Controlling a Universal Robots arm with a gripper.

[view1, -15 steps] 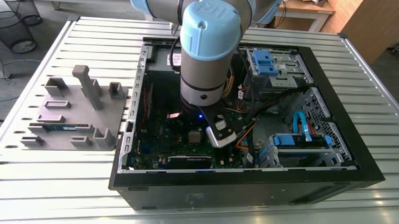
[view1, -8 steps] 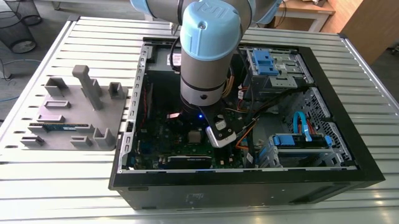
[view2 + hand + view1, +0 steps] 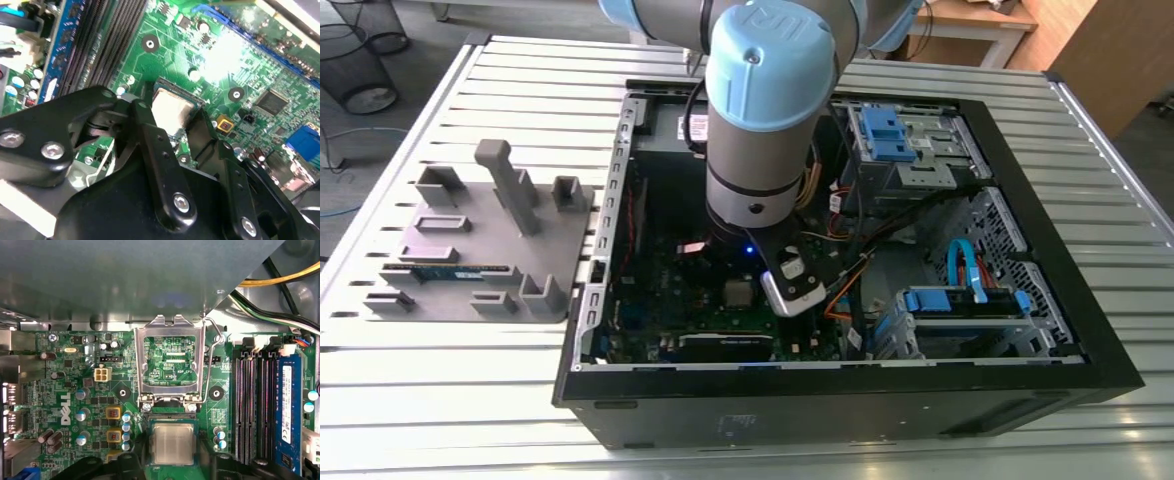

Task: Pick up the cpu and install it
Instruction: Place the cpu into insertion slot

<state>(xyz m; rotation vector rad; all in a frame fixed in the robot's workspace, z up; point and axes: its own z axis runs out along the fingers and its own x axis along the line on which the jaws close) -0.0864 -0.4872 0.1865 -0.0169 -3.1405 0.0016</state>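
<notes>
**Cpu at the socket, plate open**

Closest to the lens in the second wrist view, our gripper (image 3: 173, 120) straddles the cpu (image 3: 169, 107), with black metal on either side of its silver top. We cannot tell whether we are clamped on it or have let go.

In the first wrist view the cpu (image 3: 172, 442) lies square inside the socket outline on the board (image 3: 75, 390). It sits just beside the hinge of the plate (image 3: 170, 325), which is flipped open with its lever (image 3: 216, 340) alongside.

In the exterior view our arm (image 3: 754, 130) reaches down into the case (image 3: 1067, 370) at the centre of the frame. The cpu (image 3: 738, 293) shows as a pale square at its foot, well apart from the fixture (image 3: 467, 250) at frame left.

We judge the pick-up and carry done, with the chip at its socket. Whether it is fully seated is unclear, and the plate is not yet closed over it.
</notes>
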